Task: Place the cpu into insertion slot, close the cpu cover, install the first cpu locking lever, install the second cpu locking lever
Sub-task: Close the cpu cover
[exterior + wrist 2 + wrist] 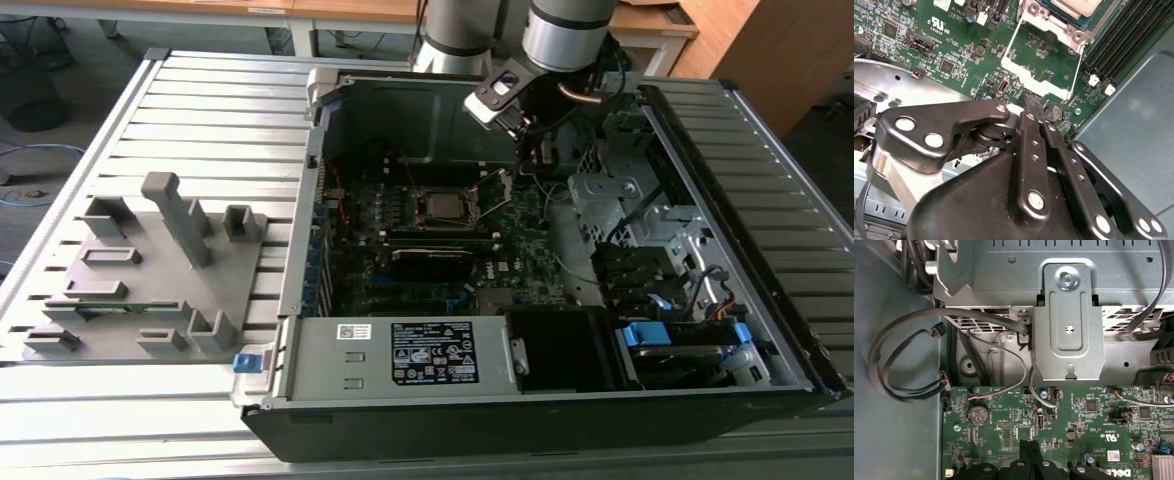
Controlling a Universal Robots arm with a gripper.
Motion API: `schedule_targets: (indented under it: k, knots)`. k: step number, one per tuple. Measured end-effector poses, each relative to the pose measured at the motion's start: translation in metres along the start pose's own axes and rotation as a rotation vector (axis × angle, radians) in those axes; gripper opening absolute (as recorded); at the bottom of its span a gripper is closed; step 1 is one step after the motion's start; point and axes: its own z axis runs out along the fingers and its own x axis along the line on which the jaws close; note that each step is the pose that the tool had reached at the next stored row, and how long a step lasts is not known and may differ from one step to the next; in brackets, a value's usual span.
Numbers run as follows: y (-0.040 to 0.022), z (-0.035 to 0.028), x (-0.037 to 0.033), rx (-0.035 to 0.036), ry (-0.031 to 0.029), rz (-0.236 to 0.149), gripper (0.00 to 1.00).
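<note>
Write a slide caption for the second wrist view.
Black gripper at the edge of the open thin silver cpu cover; pale-topped square cpu sits in silver-rimmed insertion slot.

In the exterior view I see a black label (434, 353) with white print and small marks on the grey metal housing (320, 375) at the case's end nearest the camera, and a small white sticker (354, 332) just beside it. In the second wrist view, white lettering (938, 22) is printed on the green board (969, 75). In the first wrist view, large white letters (1118, 473) stand on that board just beside my jaws, near a white barcode sticker (1113, 455).
</note>
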Motion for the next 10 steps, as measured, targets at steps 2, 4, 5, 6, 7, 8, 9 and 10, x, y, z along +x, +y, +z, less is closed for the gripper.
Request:
schedule_targets:
  k: [2, 4, 5, 6, 7, 8, 9, 10]
  knots:
    - [0.0, 0.0006, 0.0, 0.0, -0.0006, 0.0, 0.1]
    - [0.0, 0.0013, 0.0, 0.0, -0.0009, 0.0, 0.1]
    - [0.0, 0.0016, 0.0, 0.0, -0.0012, 0.0, 0.1]
    - [-0.0001, 0.0019, 0.0, -0.0001, -0.0013, 0.0, 0.1]
    - [-0.0001, 0.0023, 0.0, -0.0001, -0.0016, 0.0, 0.1]
    - [-0.0001, 0.0026, 0.0, -0.0001, -0.0017, 0.0, 0.1]
    - [-0.0001, 0.0028, 0.0, -0.0001, -0.0019, 0.0, 0.1]
    - [-0.0001, 0.003, 0.0, 0.0, -0.0022, 0.0, 0.1]
